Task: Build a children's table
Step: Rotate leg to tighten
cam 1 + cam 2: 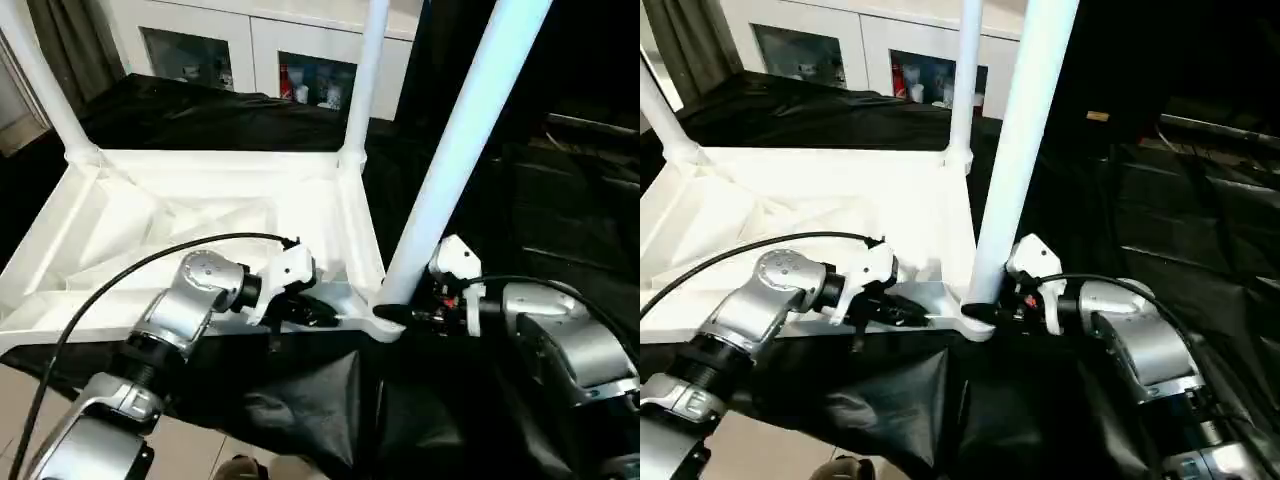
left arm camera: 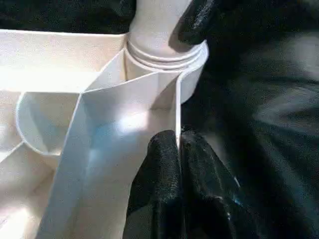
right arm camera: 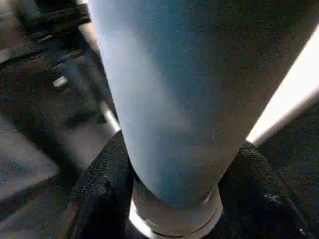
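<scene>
Silver forearms frame the near edge of the work. Left gripper (image 1: 318, 312) is clamped flat on the thin near side wall of the upturned tabletop (image 1: 200, 215), its black fingers (image 2: 164, 164) pressed together on either side of that wall, just beside the near right corner socket (image 2: 167, 62). Right gripper (image 1: 400, 314) stands at the base of the near leg (image 1: 455, 150), one finger on each side of the tube where it enters that socket; the fingers (image 3: 102, 184) flank the leg closely, but whether they are bearing on it cannot be told.

Tabletop lies ribbed side up on a desk draped in black cloth (image 1: 300, 400). Two further legs, far left (image 1: 40, 80) and far right (image 1: 365, 70), stand in their sockets.

Governing relation: the near leg's long axis rises steeply from the socket, leaning away to the right, and lies immediately between the right gripper's fingers. The right arm is nearer. In my judgement, seating depends on pressing along that axis.

Behind, a white cabinet (image 1: 270, 40) holds small items behind glass, not identifiable.
</scene>
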Controlling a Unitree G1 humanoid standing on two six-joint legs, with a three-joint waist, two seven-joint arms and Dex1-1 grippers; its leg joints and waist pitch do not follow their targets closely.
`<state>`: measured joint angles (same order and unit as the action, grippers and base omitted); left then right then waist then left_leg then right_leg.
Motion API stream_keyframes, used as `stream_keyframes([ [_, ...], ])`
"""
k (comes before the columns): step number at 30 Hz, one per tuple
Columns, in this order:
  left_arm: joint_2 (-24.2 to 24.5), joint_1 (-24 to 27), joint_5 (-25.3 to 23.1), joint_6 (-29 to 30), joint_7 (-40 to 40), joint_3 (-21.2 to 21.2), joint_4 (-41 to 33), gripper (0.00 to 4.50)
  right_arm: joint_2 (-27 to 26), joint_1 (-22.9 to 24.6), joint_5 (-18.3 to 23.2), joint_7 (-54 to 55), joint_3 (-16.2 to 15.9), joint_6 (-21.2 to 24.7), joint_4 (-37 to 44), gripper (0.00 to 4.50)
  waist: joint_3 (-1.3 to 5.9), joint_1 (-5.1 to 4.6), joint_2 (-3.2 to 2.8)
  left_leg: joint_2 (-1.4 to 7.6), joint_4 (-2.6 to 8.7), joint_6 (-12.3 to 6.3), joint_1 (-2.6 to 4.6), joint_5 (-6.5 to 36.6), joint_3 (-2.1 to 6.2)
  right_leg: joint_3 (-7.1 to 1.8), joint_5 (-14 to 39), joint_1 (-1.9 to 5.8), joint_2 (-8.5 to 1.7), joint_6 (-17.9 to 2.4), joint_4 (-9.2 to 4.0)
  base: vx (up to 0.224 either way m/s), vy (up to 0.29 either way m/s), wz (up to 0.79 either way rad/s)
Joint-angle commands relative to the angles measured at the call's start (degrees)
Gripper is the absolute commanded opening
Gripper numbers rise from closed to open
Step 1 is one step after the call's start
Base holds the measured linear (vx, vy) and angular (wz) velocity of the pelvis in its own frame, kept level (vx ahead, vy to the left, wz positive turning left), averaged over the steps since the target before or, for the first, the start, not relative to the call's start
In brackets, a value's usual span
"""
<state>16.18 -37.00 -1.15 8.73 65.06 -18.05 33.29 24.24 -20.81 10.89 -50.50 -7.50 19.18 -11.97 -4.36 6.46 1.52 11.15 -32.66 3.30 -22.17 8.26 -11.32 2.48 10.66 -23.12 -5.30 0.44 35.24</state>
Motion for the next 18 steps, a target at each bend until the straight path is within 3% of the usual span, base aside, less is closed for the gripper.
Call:
stream_keyframes([
  [1, -2.17, -2.98, -1.28, 0.79, -9.09, 2.63, 2.88, 0.00, -1.99, -0.31, -2.00, 5.77, 0.05, 0.76, -3.25, 1.95, 4.03, -0.02, 0.74, 1.77, 3.30, -0.82, 1.57, 15.52, 0.84, -1.85, 16.64, 2.09, -3.11, -11.09, -4.90, 0.000, 0.000, 0.00],
  [3, -4.48, -5.19, -1.97, 2.07, -15.48, 3.78, 6.19, 0.00, -5.17, -0.85, -2.97, 12.39, 1.25, 1.46, -5.24, 1.95, 3.99, -0.15, 0.67, 1.77, 3.50, -0.05, 1.61, 16.18, 0.96, -1.80, 18.00, 1.91, -3.02, -10.39, -5.08, 0.000, 0.000, 0.00],
  [6, -7.84, -7.93, -2.85, 3.45, -23.49, 4.55, 10.16, 0.00, -10.57, -2.21, -4.04, 23.32, 3.51, 2.81, -7.87, 1.94, 4.13, -0.22, 0.82, 1.68, 3.55, 0.12, 1.38, 15.31, 1.05, -1.80, 15.98, 2.09, -2.94, -9.84, -4.92, 0.000, 0.000, 0.00],
  [7, -9.11, -8.86, -3.31, 3.61, -26.05, 4.47, 11.49, 0.00, -12.70, -3.07, -4.54, 27.88, 4.44, 3.14, -9.19, 1.94, 4.22, -0.18, 0.30, 1.63, 3.49, 0.06, 1.57, 15.08, 1.00, -1.87, 14.68, 1.84, -2.93, -10.20, -4.91, 0.000, 0.000, 0.00],
  [9, -11.44, -10.72, -4.14, 3.04, -29.76, 4.33, 14.75, 0.00, -16.65, -4.68, -5.65, 35.01, 6.01, 3.15, -11.70, 1.94, 4.30, -0.43, 0.68, 1.41, 3.54, 0.43, 1.33, 14.60, 1.04, -1.74, 14.17, 2.12, -2.80, -10.15, -4.85, 0.000, 0.000, 0.00],
  [11, -12.81, -11.78, -4.73, 2.41, -31.60, 3.99, 16.67, 0.00, -19.04, -5.48, -5.92, 38.07, 6.34, 2.97, -12.74, 1.94, 4.31, -0.49, 0.27, 1.39, 3.54, 0.57, 1.54, 14.94, 1.02, -1.84, 13.46, 1.97, -2.80, -9.98, -4.98, 0.000, 0.000, 0.00],
  [15, -14.78, -12.97, -5.47, 1.22, -32.39, 3.09, 18.65, 0.00, -22.46, -6.47, -7.16, 40.29, 4.67, 2.26, -13.35, 1.94, 4.40, -0.29, 0.26, 1.34, 3.50, -0.45, 1.21, 13.00, 1.03, -1.80, 8.85, 2.42, -2.71, -10.14, -4.57, 0.000, 0.000, 0.00],
  [18, -14.57, -12.88, -5.28, 0.43, -30.67, 2.71, 18.85, 0.00, -22.79, -6.47, -7.16, 39.74, 4.54, 0.90, -13.07, 1.94, 4.11, -0.31, 0.28, 1.40, 3.61, -0.78, 1.31, 14.27, 0.98, -1.81, 9.48, 2.33, -2.75, -10.16, -4.80, 0.000, 0.000, 0.00],
])
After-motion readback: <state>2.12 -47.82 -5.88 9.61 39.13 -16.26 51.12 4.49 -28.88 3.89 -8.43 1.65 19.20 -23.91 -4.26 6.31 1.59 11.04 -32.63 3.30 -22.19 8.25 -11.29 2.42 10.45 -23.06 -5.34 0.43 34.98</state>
